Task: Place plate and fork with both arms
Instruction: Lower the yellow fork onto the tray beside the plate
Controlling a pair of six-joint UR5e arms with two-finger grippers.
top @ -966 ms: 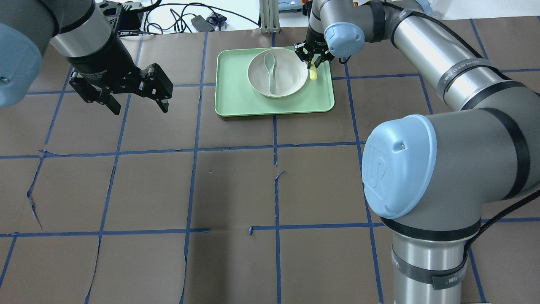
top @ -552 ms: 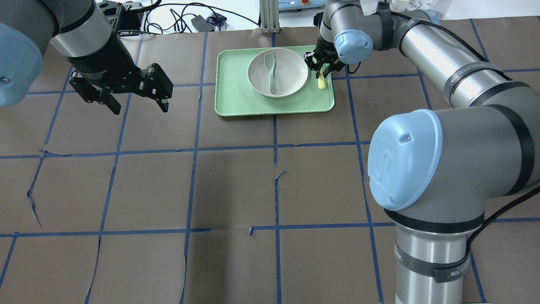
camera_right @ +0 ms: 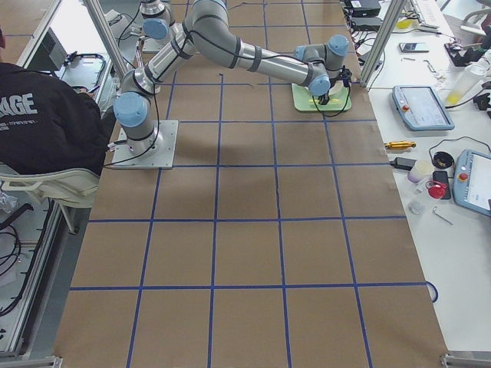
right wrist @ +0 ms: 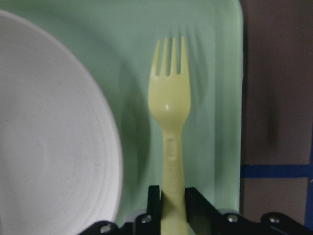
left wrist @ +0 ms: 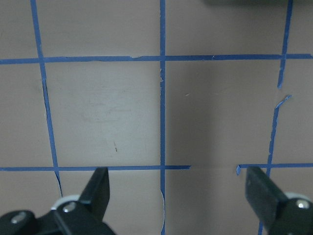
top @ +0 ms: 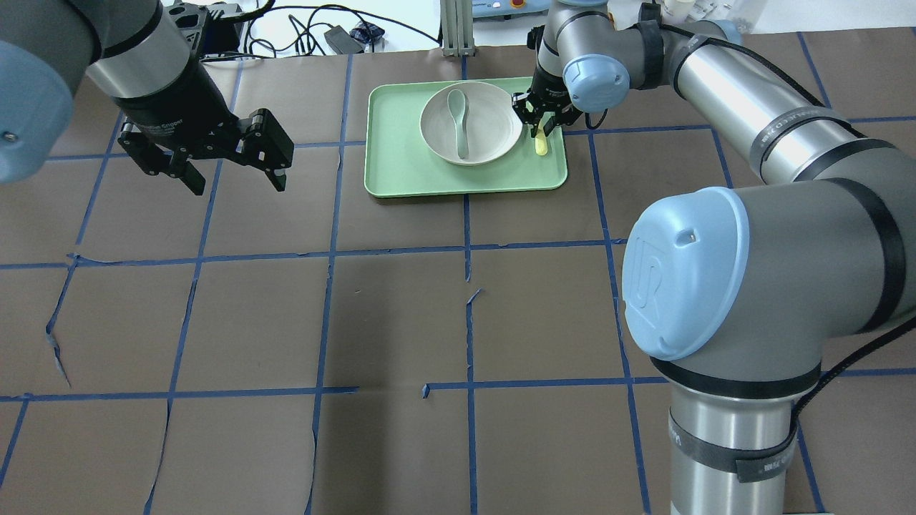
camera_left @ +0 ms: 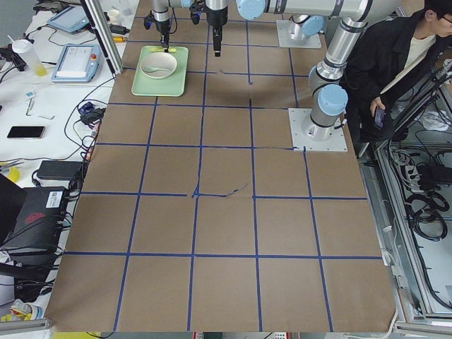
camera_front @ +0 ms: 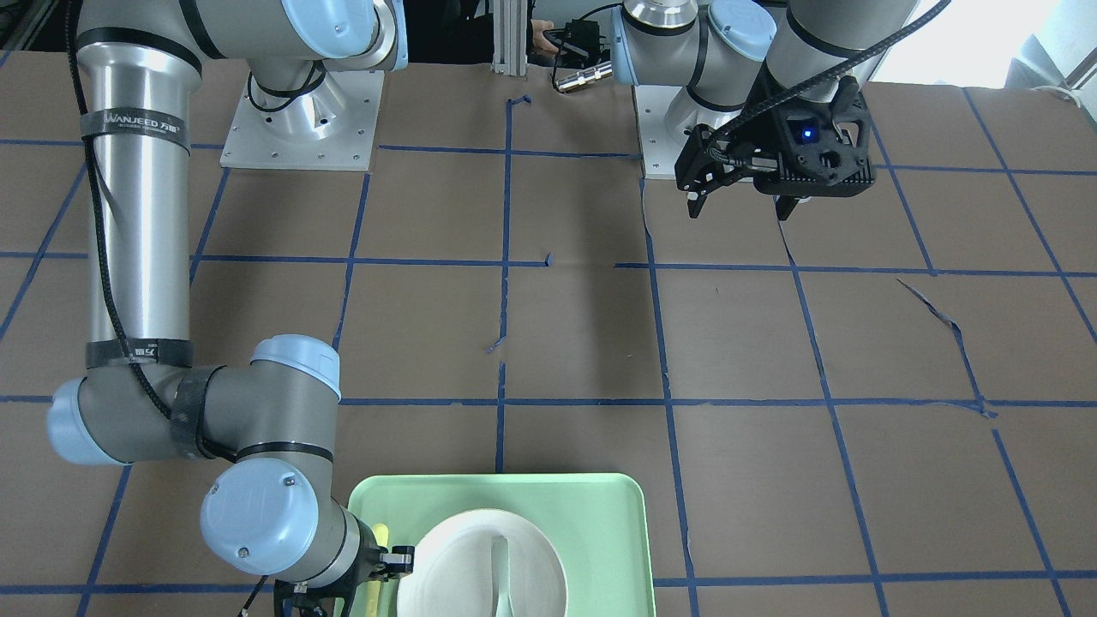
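My right gripper (top: 542,120) is shut on the handle of the yellow fork (top: 542,146) and holds it over the right strip of the light-green tray (top: 401,168), just right of the white plate (top: 494,125). In the right wrist view the fork (right wrist: 170,105) sticks out from the gripper (right wrist: 172,201), tines away, with the plate (right wrist: 49,137) to its left. A grey-green spoon (top: 458,118) lies in the plate. My left gripper (top: 232,172) is open and empty over bare table, far left of the tray; it also shows in the left wrist view (left wrist: 178,196).
Brown table covering with a blue tape grid (top: 465,250). An aluminium post (top: 452,28) and cables (top: 308,28) stand behind the tray at the far edge. In the front-facing view the tray (camera_front: 600,514) sits at the bottom edge.
My right gripper has lowered the fork toward the tray, beside the plate's right rim. The left arm has not moved.
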